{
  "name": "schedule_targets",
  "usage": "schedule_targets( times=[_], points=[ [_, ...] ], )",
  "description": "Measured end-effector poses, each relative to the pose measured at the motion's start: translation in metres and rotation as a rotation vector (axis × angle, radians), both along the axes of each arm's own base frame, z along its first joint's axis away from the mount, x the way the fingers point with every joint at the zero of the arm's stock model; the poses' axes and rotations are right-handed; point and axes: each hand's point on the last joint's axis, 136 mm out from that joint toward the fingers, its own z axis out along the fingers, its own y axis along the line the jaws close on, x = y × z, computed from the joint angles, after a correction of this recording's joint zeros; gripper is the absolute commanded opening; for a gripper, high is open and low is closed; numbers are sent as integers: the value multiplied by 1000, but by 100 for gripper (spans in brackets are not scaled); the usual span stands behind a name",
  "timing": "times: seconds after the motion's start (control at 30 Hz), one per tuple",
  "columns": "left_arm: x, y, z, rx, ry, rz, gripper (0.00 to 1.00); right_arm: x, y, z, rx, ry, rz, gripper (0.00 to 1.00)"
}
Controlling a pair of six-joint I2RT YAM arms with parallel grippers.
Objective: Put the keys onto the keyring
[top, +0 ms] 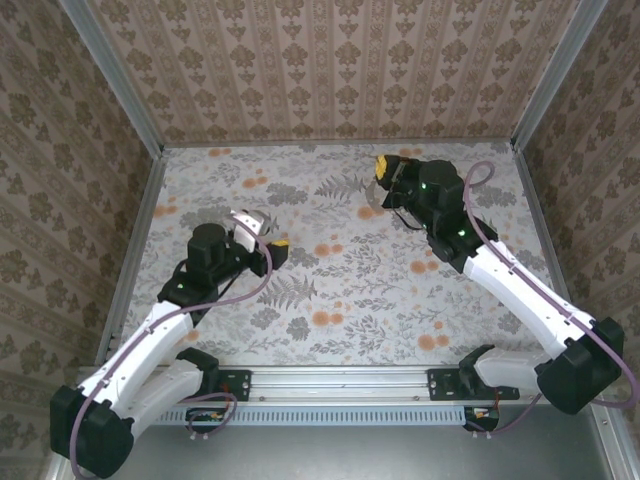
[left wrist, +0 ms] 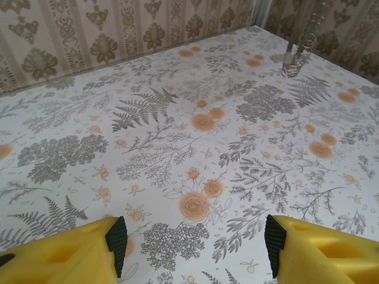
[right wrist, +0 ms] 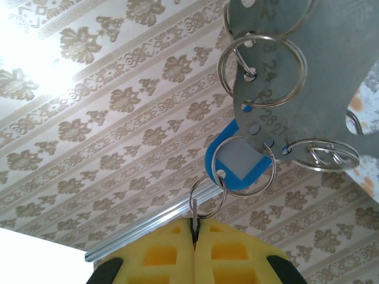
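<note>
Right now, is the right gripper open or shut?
Shut: the right gripper has its fingers pressed together, pinching the metal end of the blue-tagged keys.

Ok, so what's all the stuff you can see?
blue plastic key tag: one, blue with pale middle, hanging beside the plate
small silver ring: one, silver, through the tag's hole
bigger silver split rings: at least four, silver, through the plate's holes
flat grey metal plate: one, grey, linked to the tag
flowery table: one, white with grey leaves and orange flowers, under both arms
patterned walls: three, beige and brown, around the table
left gripper: one, yellow fingers, open above the table
right gripper: one, yellow fingers, shut on the small silver ring
</note>
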Motion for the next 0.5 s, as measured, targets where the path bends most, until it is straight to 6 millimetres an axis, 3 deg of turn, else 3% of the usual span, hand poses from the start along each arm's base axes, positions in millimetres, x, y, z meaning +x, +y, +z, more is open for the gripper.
schedule_targets(
  times=[0.2,0.37,0.5],
  points=[
    [4,14,-3,2,-7,72,69,4,21,-32,-69,67,45,0],
    [9,30,-1,4,-22,140,72,-2,69,-75,-149,139,169,0],
    [10,41,4,1,-38,178,74,-10,110,-125,-214,227,283,0]
  ],
)
